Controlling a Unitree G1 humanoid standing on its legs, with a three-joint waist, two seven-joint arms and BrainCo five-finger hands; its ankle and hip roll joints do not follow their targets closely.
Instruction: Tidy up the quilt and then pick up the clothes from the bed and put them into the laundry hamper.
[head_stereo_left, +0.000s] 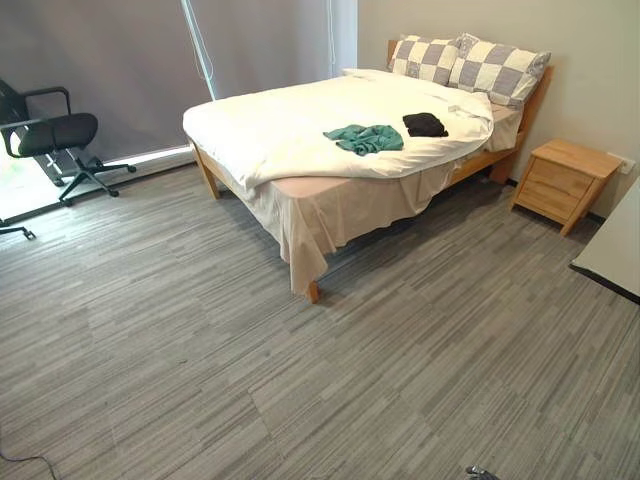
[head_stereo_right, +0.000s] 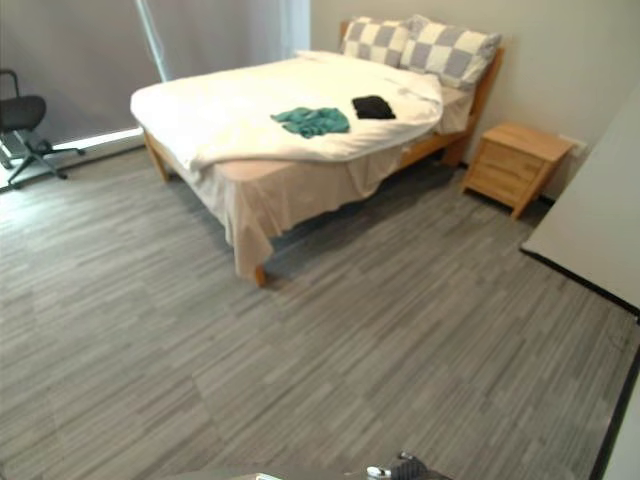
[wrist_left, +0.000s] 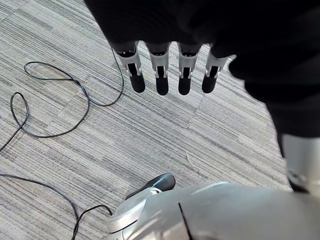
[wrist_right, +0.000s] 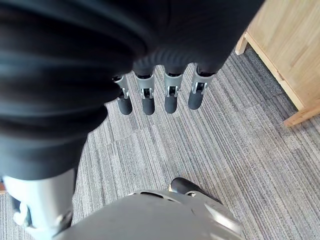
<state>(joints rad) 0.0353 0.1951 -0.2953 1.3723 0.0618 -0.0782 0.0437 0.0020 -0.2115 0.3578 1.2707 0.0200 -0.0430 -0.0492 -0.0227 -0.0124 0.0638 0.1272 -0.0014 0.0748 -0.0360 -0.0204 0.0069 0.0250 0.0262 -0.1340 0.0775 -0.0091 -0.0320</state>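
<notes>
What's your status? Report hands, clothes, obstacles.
Left hand and right hand open, empty, over grey floor. Teal crumpled garment and black folded garment lie on white quilt, untidied. Path to the bed unobstructed.

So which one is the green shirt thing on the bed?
Find the big bed with the white quilt. Two clothes lie on the quilt. The green one is crumpled and nearer the bed's foot; the black one, nearer the checked pillows, is folded.

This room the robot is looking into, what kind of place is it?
Most likely a bedroom. A wooden bed with a white quilt and checked pillows stands against the wall, a wooden nightstand beside it. Two clothes, one teal and one black, lie on the quilt.
</notes>
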